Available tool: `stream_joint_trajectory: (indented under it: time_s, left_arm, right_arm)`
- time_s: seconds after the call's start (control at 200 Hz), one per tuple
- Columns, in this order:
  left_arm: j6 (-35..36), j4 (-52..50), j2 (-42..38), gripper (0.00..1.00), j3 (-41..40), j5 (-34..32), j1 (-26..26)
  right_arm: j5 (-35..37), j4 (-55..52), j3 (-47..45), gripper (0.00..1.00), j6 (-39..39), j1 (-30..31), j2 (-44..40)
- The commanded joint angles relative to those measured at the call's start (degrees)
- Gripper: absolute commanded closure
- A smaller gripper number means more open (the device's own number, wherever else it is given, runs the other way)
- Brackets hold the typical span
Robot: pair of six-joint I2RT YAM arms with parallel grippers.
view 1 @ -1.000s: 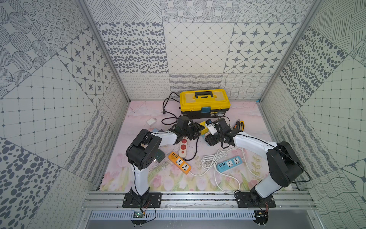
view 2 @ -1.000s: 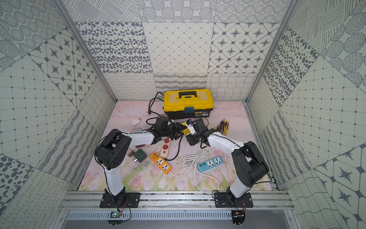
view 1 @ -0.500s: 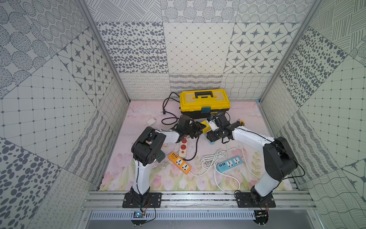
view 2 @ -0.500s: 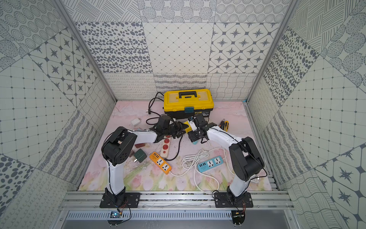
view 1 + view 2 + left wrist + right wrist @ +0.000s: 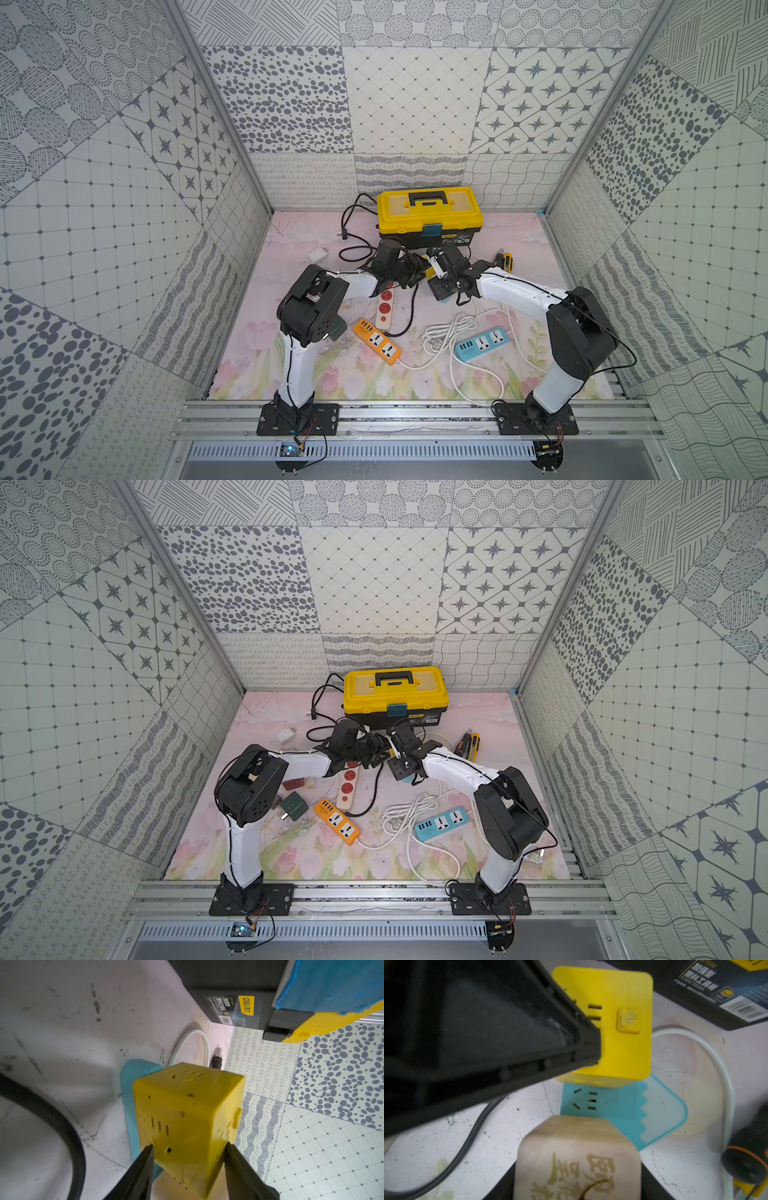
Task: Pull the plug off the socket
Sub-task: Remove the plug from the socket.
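Plug [image 5: 577, 1147], gold-lettered, is held in right claw [image 5: 577, 1184]; left claw [image 5: 188, 1147] clamps yellow socket [image 5: 187, 1105] near "deli" toolbox [image 5: 228, 978].

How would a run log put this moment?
left gripper: shut on yellow cube | right gripper: shut on beige block | blue socket close by

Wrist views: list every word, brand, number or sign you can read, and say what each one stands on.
"deli": yellow label on the toolbox.
Power sign: button on the yellow cube socket.
Gold Chinese characters: beige plug; cut off, I cannot read them surely.
White print and barcode label on the toolbox: too blurred to read.
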Motion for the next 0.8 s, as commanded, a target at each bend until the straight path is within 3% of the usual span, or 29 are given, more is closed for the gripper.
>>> stream_joint_trajectory:
  time_s: [0.0,0.105,0.165,0.235,0.47,0.645,0.795]
  left_arm:
    - [3.27,-27.41,2.81,0.44,-0.37,-8.81,-0.65]
    - [3.25,-27.59,2.79,0.44,-0.23,-8.87,-0.65]
    - [3.34,-27.68,2.68,0.44,-0.14,-9.03,-0.62]
    - [3.63,-27.94,2.57,0.44,0.00,-9.09,-0.65]
    - [4.38,-28.85,2.75,0.44,1.01,-8.94,-0.63]
    - [5.02,-28.71,2.06,0.44,1.58,-7.85,-0.58]
    - [10.31,-26.15,-2.18,0.43,2.79,-3.51,-0.56]
  right_arm:
    - [-6.85,1.18,0.18,0.70,-0.50,2.41,-3.07]
    - [-16.99,3.49,-0.48,0.70,2.48,-2.19,-4.61]
    - [-19.31,3.59,-0.66,0.70,3.11,-3.38,-5.32]
    - [-18.21,3.35,-1.01,0.71,2.52,-2.94,-6.39]
    - [-4.04,-1.30,-1.35,0.71,-0.16,3.37,-8.66]
    - [-5.21,-2.41,-2.61,0.71,0.65,2.13,-10.59]
    - [-10.33,-0.05,-8.28,0.71,2.12,-0.79,-18.04]
